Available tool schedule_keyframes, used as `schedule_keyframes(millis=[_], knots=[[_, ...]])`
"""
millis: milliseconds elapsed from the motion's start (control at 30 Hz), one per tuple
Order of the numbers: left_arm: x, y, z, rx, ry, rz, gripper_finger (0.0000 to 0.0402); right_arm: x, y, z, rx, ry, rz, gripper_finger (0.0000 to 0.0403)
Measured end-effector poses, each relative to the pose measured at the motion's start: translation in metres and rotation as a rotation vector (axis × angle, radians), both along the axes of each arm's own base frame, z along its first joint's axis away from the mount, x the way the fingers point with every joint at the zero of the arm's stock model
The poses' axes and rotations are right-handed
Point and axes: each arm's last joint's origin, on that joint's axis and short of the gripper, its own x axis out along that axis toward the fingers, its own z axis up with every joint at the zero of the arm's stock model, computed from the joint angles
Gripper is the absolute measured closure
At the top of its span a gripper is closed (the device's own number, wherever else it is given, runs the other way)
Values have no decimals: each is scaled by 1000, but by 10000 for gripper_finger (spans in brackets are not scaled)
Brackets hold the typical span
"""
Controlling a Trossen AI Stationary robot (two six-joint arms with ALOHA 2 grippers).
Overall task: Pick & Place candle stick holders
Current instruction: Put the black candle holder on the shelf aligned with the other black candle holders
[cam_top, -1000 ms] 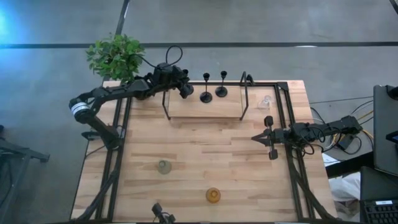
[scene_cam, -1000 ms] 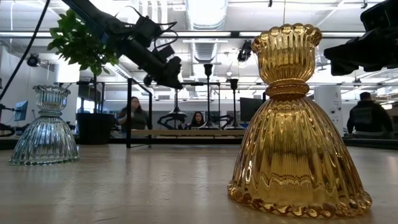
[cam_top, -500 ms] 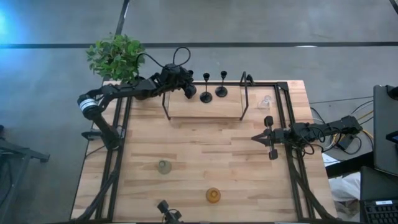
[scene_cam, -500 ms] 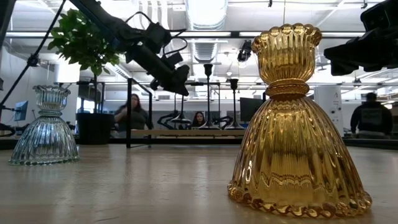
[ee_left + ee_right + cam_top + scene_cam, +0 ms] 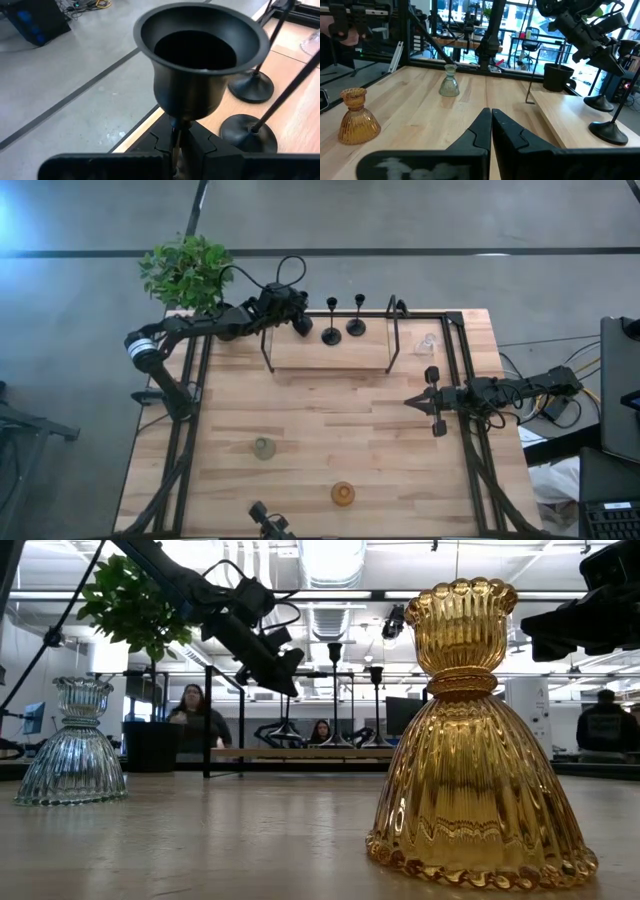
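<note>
My left gripper (image 5: 302, 326) is at the far left of a raised wooden shelf (image 5: 330, 355), shut on a black candle stick holder (image 5: 200, 55). The arm hides that holder from above. Two more black holders (image 5: 331, 335) (image 5: 356, 327) stand on their round bases on the shelf beside it. A clear glass holder (image 5: 427, 343) stands on the table right of the shelf. A grey-green one (image 5: 263, 448) and an amber one (image 5: 343, 494) stand near the front. My right gripper (image 5: 408, 400) waits shut at the table's right side. My left gripper pinches the black holder's thin stem (image 5: 174, 131) between its two fingers, just below the cup. The fingers come from the table's left, slanting a little downward. The cup (image 5: 200, 55) stands above the fingertips, mouth up. Whether the base (image 5: 283, 730) rests on the shelf, I cannot tell.
A potted green plant (image 5: 187, 270) stands at the table's far left corner, behind my left arm. Black frame rails (image 5: 195, 410) run along both sides of the table. In the low view, people sit in the room beyond. Bare wood lies between the shelf and the front glass holders.
My left gripper has shifted slightly toward the table's right and tipped further downward, then kept still. It has stayed shut on the black holder's stem.
</note>
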Motion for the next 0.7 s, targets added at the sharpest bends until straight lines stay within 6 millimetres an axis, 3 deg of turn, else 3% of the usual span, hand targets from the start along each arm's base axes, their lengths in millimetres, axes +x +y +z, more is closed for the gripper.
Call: schedule_keyframes(millis=[700], knots=[[6, -2, -8, -38, -8, -25, 382, 0, 0, 0, -1, 0, 0, 394]])
